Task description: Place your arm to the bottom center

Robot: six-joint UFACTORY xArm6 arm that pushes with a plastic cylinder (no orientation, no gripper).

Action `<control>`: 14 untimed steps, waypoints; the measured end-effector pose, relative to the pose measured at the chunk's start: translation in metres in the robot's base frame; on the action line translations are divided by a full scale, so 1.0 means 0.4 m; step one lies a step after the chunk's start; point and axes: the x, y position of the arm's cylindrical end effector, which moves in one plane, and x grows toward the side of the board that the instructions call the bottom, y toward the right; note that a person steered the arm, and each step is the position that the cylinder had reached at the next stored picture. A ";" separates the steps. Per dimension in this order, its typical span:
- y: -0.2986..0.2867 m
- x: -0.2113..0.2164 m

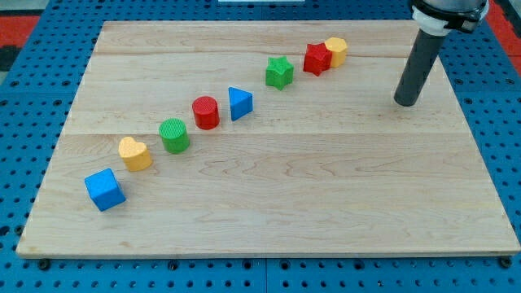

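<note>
My tip [404, 102] rests on the wooden board [269, 203] in the upper right part of the view, to the right of all the blocks. The blocks lie in a diagonal line from lower left to upper right: a blue cube [105, 190], a yellow heart [135, 153], a green cylinder [174, 135], a red cylinder [206, 112], a blue triangle [239, 103], a green star [279, 72], a red star [317, 59] and a yellow block [336, 50] touching it. The tip touches no block.
The board lies on a blue pegboard surface [24, 146] that surrounds it on all sides. The rod's white and black mount [448, 15] shows at the view's top right.
</note>
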 end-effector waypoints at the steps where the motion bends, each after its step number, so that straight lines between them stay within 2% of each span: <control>1: 0.000 0.000; 14: -0.060 0.034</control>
